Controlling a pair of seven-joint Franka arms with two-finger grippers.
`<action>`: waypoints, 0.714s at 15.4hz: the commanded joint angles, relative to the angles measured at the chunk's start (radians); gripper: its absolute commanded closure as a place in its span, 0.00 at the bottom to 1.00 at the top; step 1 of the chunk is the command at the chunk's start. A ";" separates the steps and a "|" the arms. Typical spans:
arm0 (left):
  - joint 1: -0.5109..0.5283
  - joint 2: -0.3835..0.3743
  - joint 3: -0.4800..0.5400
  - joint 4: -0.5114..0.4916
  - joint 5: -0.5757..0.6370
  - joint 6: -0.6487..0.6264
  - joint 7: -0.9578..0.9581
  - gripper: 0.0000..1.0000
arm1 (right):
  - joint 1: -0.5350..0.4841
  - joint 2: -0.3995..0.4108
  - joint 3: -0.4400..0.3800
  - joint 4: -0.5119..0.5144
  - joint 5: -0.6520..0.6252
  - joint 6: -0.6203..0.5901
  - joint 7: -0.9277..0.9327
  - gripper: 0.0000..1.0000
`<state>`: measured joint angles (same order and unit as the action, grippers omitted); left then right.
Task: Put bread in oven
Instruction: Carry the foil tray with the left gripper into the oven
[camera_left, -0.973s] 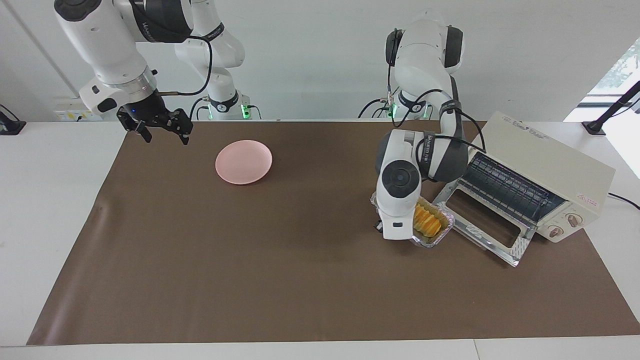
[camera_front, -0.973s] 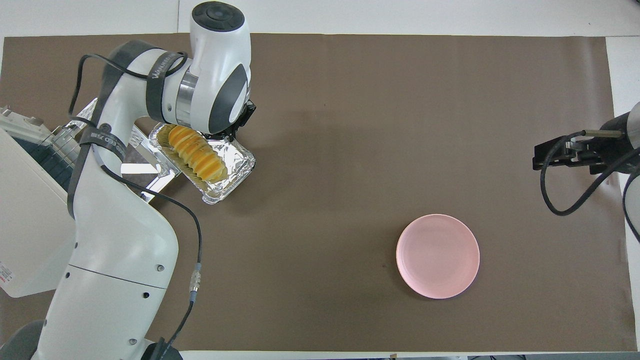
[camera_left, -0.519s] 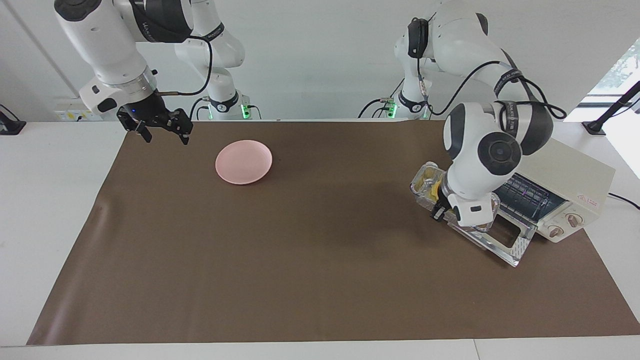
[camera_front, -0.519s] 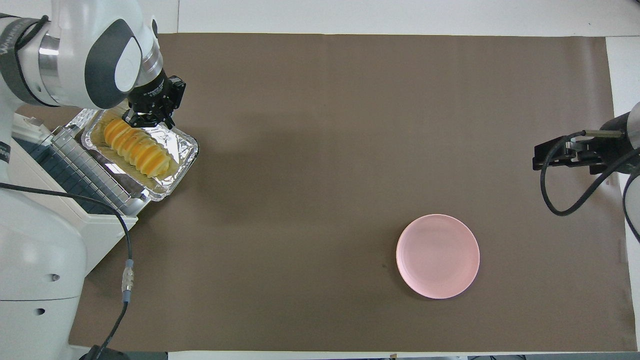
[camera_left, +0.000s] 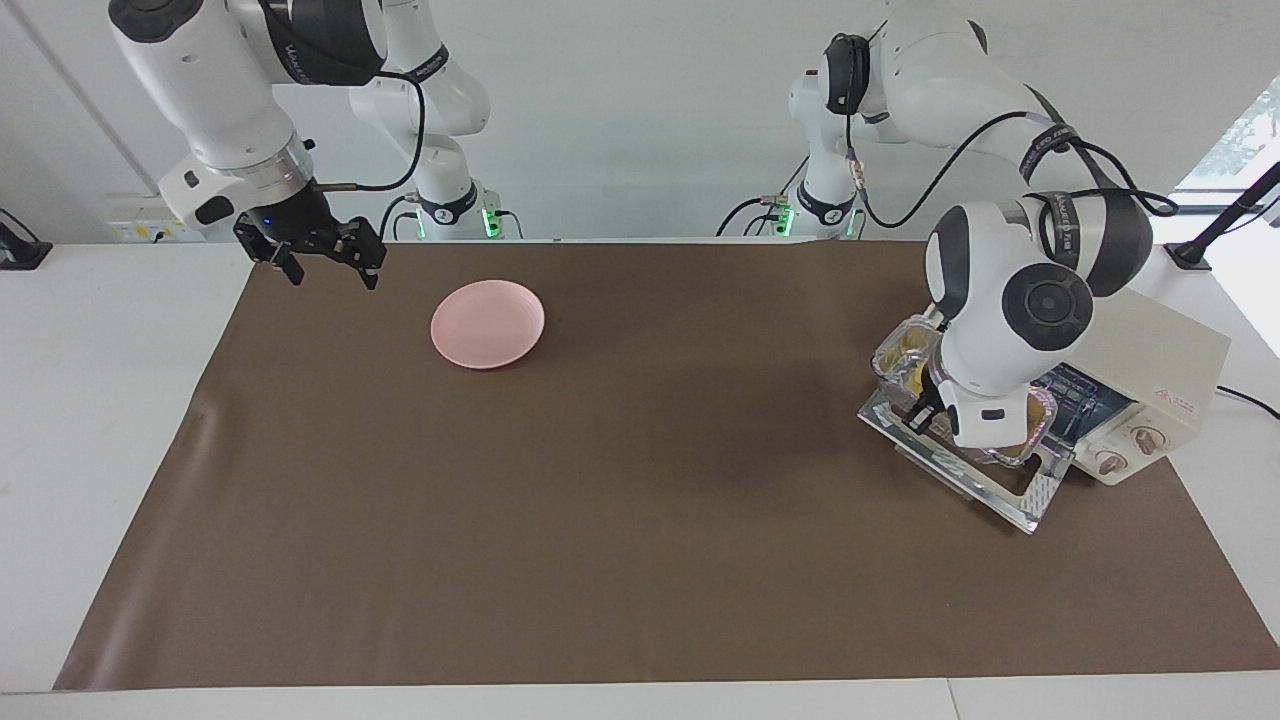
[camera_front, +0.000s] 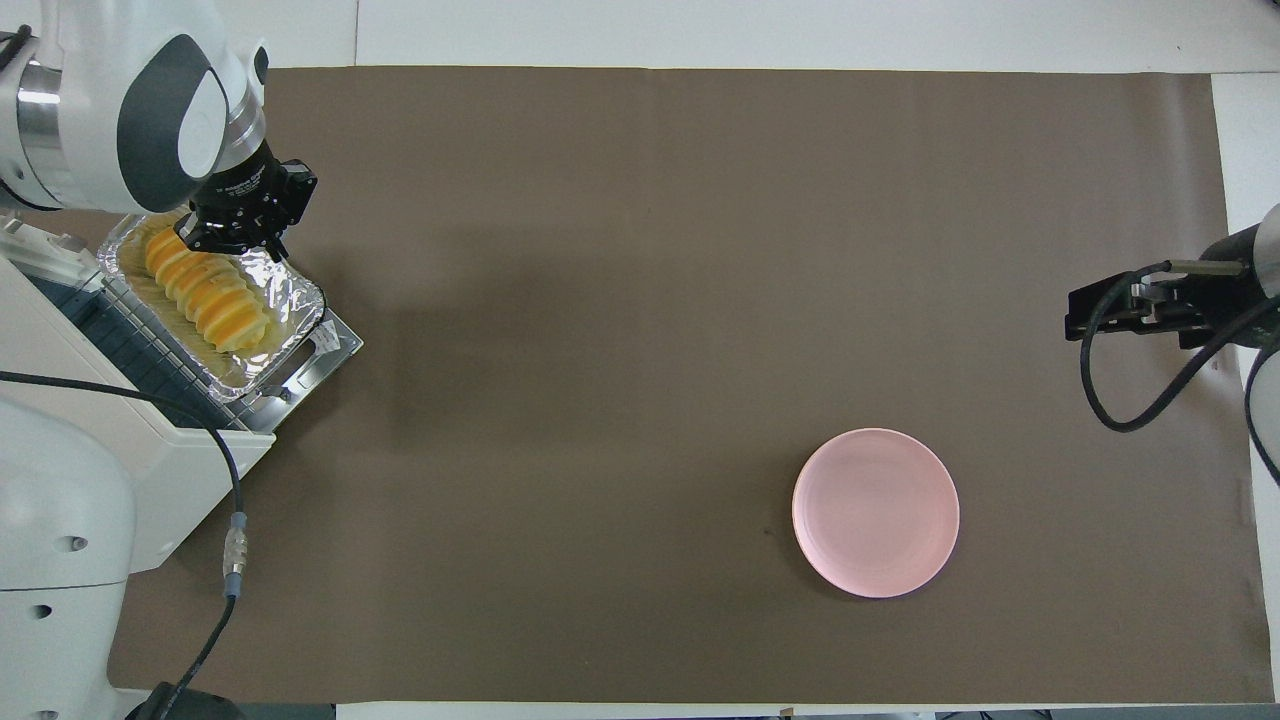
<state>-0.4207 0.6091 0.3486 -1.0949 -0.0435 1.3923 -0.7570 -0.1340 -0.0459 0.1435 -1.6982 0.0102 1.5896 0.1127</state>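
Since a second ago the left hand (camera_front: 235, 232) has carried the foil tray (camera_front: 290, 300) with the bread (camera_front: 205, 300) from the brown mat (camera_front: 640, 400) to the oven (camera_left: 1150, 400). The tray is now over the oven's open door (camera_left: 1010, 495), at the rack. This hand is closed on the tray's rim. The right hand (camera_left: 325, 265) waits with fingers apart, holding nothing, over the middle of the mat's edge at the right arm's end. The pink plate (camera_left: 487, 323) lies near that end. The oven's small red label is too small to read. The worktop (camera_left: 100, 400) is white, the wall also.
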 joint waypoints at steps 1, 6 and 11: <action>0.013 -0.035 0.001 -0.049 0.020 0.016 0.048 1.00 | -0.010 -0.011 0.008 0.002 -0.016 -0.017 -0.011 0.00; 0.065 -0.064 0.004 -0.128 0.025 0.083 0.071 1.00 | -0.010 -0.011 0.008 0.002 -0.015 -0.017 -0.011 0.00; 0.063 -0.107 0.017 -0.230 0.050 0.134 0.065 1.00 | -0.010 -0.011 0.008 0.002 -0.016 -0.017 -0.011 0.00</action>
<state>-0.3440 0.5688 0.3578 -1.2204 -0.0230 1.4798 -0.6976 -0.1340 -0.0459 0.1435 -1.6982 0.0102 1.5896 0.1127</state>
